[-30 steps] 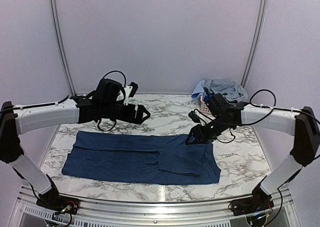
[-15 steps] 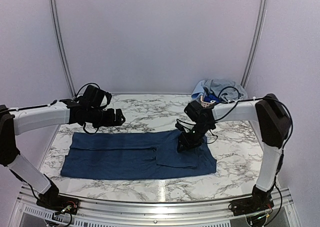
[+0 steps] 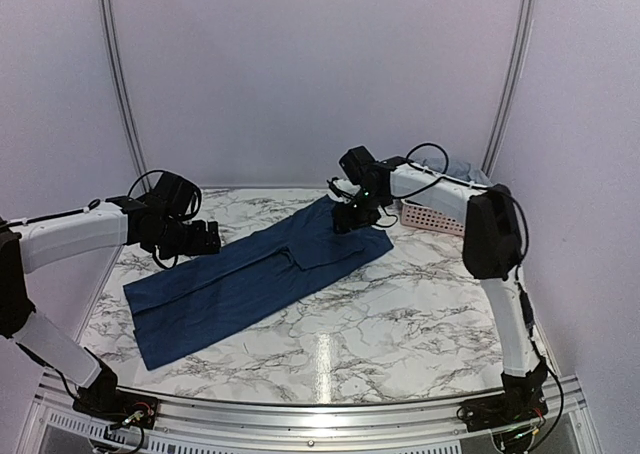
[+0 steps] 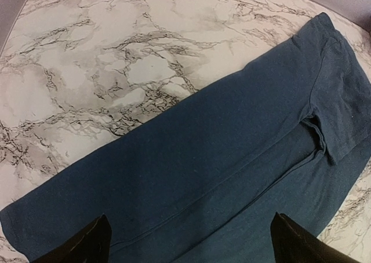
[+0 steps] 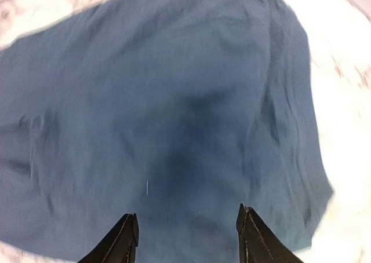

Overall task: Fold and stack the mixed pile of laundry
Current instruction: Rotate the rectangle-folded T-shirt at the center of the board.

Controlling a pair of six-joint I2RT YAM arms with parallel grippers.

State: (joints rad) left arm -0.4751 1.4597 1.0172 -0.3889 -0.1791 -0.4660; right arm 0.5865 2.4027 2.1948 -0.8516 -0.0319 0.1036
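Navy shirt (image 3: 250, 279) lies flat on the marble-look table (image 3: 400, 304). It's soft matte knit, folded into a long narrow band w/ a short flap lapped over its middle and a seam line running lengthwise. The long axis is diagonal: one end sits just beside the pink basket (image 3: 440, 219), the other points well away from it toward the arms' side. The end near the basket looks a bit rumpled, the rest is smooth.

Right gripper (image 3: 350, 219) is down at that basket-side end. Its fingers (image 5: 128, 235) stand roughly half apart, w/ flat fabric showing in the gap and no fold pinched between them. That view is blurry.

Left gripper (image 3: 205, 240) is well apart from the basket, above the shirt's edge, jaws spread wide w/ nothing in them.

The basket is perforated plastic w/ grey-blue laundry (image 3: 465, 174) heaped inside, mostly hidden by the right arm.
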